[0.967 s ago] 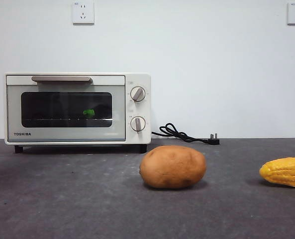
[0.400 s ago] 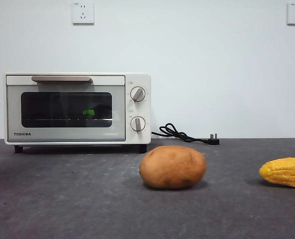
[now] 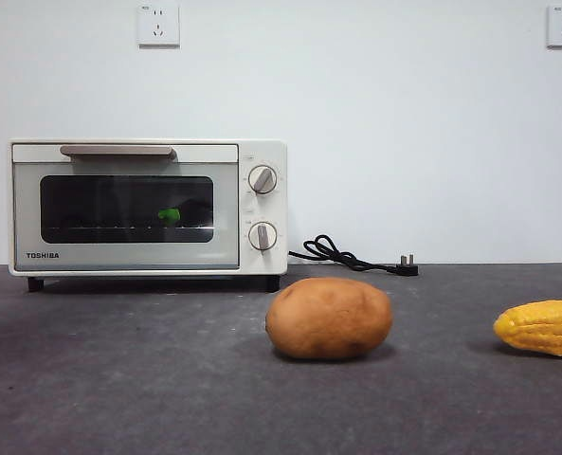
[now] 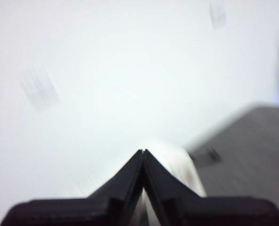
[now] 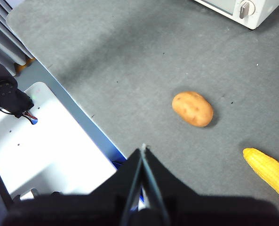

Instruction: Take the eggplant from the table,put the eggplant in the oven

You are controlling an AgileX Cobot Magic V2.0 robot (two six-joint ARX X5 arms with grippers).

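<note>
On the dark grey, speckled table (image 3: 119,379) in the front view, the cream-white boxy Toshiba toaster oven (image 3: 148,207) stands with its door shut, and behind the dark glass a spot of bright green shows on the rack: the cap of the dark purple eggplant (image 3: 170,215), I judge, its body lost in the dark. So the eggplant sits inside, and the job looks as good as done; all that is left, to my eye, is to pull both arms well clear without nudging anything. The brown potato (image 3: 329,318) lies in front of the oven's right corner, the yellow corn cob (image 3: 542,327) well off at the right edge, a black power cord (image 3: 352,256) coiled by the wall. Over to the left wrist view: blurred, mostly white wall, and the left gripper (image 4: 143,151) has its black jaws pressed tip to tip, nothing between them. Right wrist view now: the right gripper (image 5: 143,147) hangs high above the table's near edge, jaws closed together and empty, potato and corn far from it.
</note>
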